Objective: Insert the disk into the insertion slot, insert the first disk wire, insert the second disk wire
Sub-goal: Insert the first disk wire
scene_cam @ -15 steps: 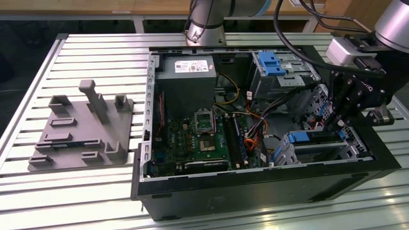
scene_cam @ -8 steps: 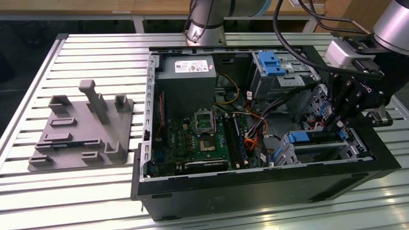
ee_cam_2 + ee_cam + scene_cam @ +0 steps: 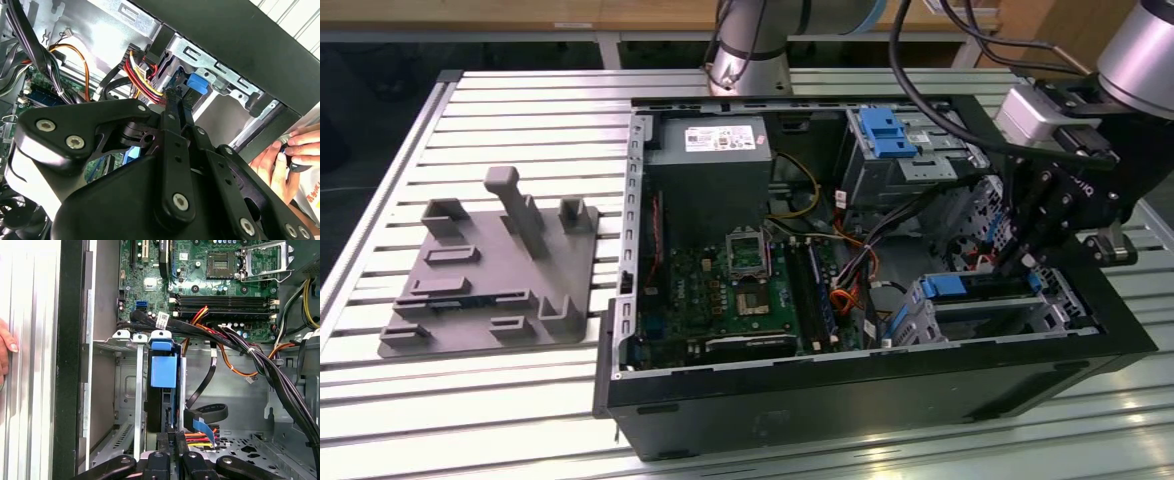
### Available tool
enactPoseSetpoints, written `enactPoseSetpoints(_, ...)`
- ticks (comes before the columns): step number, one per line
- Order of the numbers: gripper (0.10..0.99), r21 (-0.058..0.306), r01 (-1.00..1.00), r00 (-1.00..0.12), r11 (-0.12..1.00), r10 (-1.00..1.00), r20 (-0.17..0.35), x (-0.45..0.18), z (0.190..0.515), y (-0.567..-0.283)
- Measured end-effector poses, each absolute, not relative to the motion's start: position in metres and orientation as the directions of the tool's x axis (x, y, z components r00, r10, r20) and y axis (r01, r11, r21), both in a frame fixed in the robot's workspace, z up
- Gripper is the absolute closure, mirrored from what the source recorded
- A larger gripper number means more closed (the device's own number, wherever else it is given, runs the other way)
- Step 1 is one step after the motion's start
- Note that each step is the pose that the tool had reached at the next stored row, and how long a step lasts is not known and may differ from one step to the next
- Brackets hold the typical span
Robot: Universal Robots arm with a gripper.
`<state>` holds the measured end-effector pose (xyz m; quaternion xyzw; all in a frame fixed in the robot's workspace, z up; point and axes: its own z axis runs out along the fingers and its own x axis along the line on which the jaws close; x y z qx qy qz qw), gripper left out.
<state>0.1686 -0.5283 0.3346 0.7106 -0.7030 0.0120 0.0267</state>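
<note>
In the exterior view the open case (image 3: 854, 380) lies on the slatted worktop (image 3: 520, 400). The disk (image 3: 974, 288) sits in its slot (image 3: 1014, 315) at a corner of the case, with the gripper (image 3: 1017, 262) reaching in just above it.

In the second wrist view the jaws are narrow and seem to pinch the plug of the red and yellow wire (image 3: 142, 80) against the disk's end.

In the first wrist view the disk (image 3: 162, 390) stands fully inside the slot (image 3: 125, 390). That step looks done, but no wire looks seated yet.
</note>
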Motion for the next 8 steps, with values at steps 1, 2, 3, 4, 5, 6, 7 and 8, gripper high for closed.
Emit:
enactPoseSetpoints(1, 0.922, 0.021, -1.0, 0.011, -0.01, -0.998, 0.055, 0.1686, 0.3344, -0.5283)
enactPoseSetpoints(2, 0.922, 0.021, -1.0, 0.011, -0.01, -0.998, 0.054, 0.1686, 0.3341, -0.5283)
enactPoseSetpoints(3, 0.922, 0.021, -1.0, 0.011, -0.01, -0.998, 0.054, 0.1686, 0.3337, -0.5283)
enactPoseSetpoints(4, 0.922, 0.021, -1.0, 0.011, -0.01, -0.998, 0.054, 0.1686, 0.3332, -0.5283)
enactPoseSetpoints(5, 0.922, 0.021, -1.0, 0.011, -0.01, -0.998, 0.055, 0.1686, 0.3329, -0.5284)
enactPoseSetpoints(6, 0.922, 0.021, -1.0, 0.011, -0.01, -0.998, 0.054, 0.1686, 0.3324, -0.5284)
enactPoseSetpoints(7, 0.922, 0.021, -1.0, 0.011, -0.01, -0.998, 0.055, 0.1686, 0.3321, -0.5284)
enactPoseSetpoints(8, 0.922, 0.021, -1.0, 0.011, -0.01, -0.998, 0.055, 0.1686, 0.3319, -0.5284)
